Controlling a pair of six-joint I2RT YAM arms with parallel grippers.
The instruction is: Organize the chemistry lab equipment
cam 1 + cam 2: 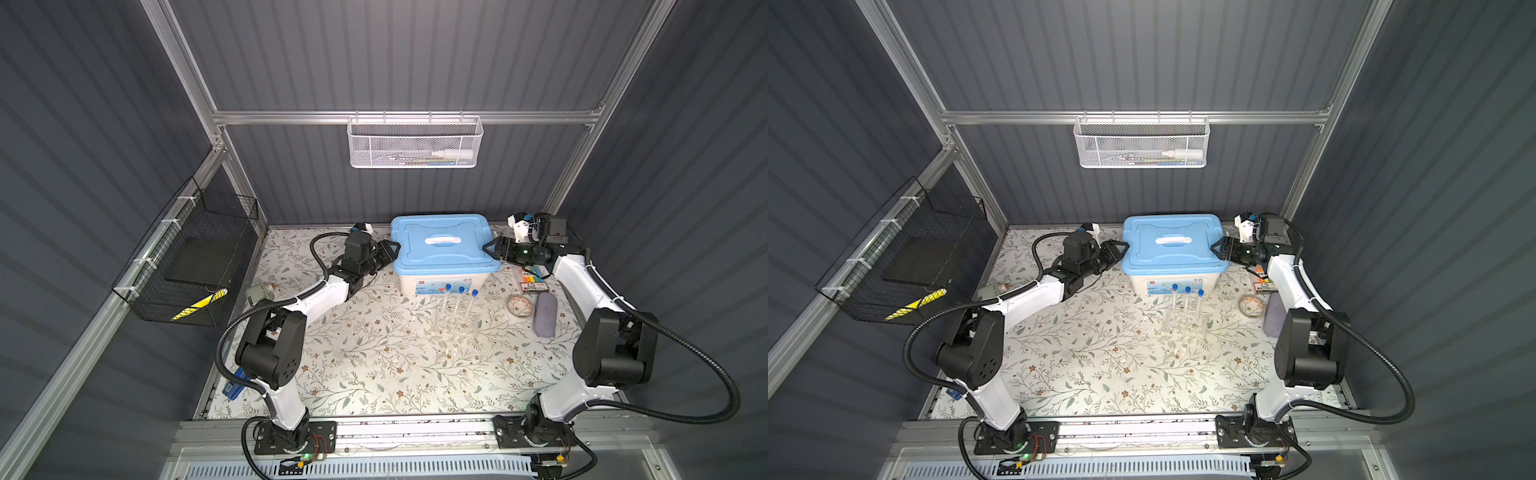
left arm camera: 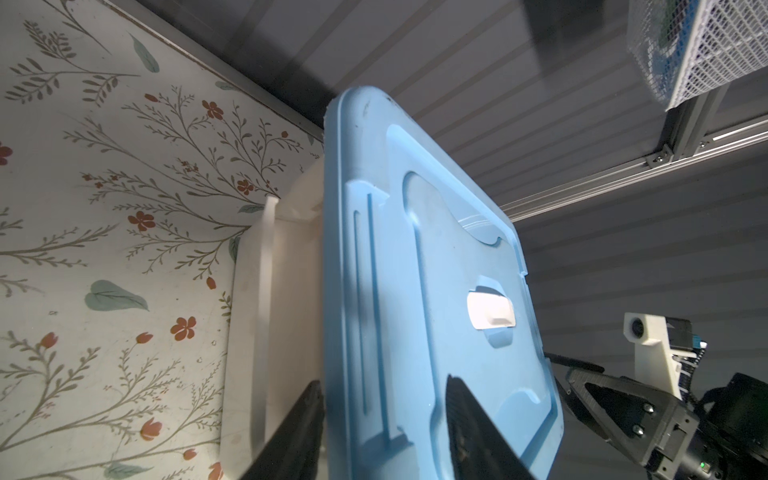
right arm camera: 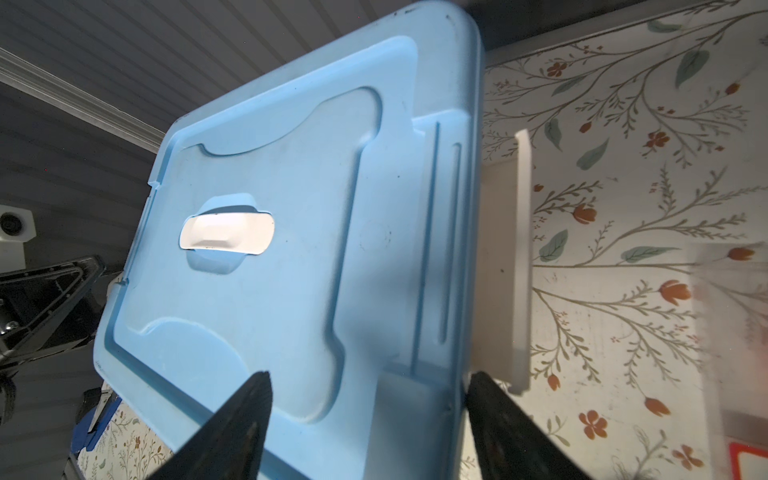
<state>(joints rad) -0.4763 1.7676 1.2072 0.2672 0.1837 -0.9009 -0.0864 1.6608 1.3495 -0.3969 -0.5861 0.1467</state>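
The left gripper (image 1: 394, 250) and the right gripper (image 1: 488, 248) are set at the 2 short ends of the blue lid (image 1: 444, 243), with the jaws spread over its rim. Whether the lid is pinched cannot be told. The box (image 1: 440, 282) is placed at the back edge of the table (image 1: 374, 365), probably to be opened for storage. The 3 test tubes (image 1: 459, 301) are stood upright in the clear rack (image 1: 455, 328), just in front of the box.

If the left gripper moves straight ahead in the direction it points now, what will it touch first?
The blue lid of the storage box: the left gripper points at its short edge, which lies between the jaws. Contact depth is unclear.
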